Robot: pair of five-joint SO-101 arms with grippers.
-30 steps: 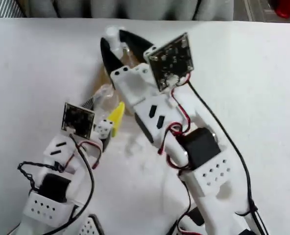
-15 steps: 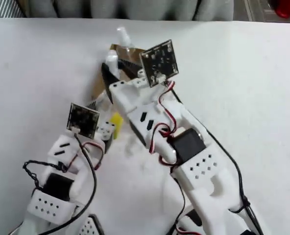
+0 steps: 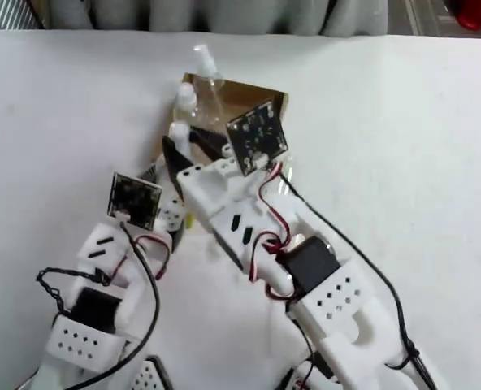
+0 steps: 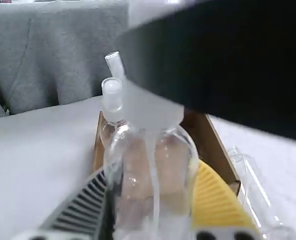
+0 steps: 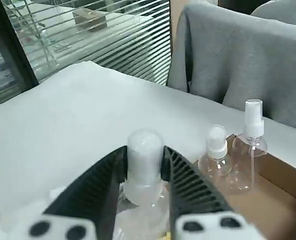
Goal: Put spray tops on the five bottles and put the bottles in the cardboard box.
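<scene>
One cardboard box (image 3: 266, 96). Four clear bottles can be counted: a tall bottle (image 5: 251, 147) and a short bottle (image 5: 216, 165) standing in the box, a held bottle (image 4: 138, 155), and a lying bottle (image 4: 250, 177) on the tabletop (image 3: 403, 122). Three spray tops (image 5: 253, 117) show: two on the standing pair and a third top (image 5: 144, 137) on the held bottle. Two arms (image 3: 249, 215), one left gripper (image 4: 150, 172), one right gripper (image 5: 144, 152), two circuit boards (image 3: 257, 138).

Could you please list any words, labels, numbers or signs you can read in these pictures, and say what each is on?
No text can be read.
The circuit boards on the wrists: any markings are too small to read.
The clear bottles and the cardboard box: no label or print shows.
</scene>
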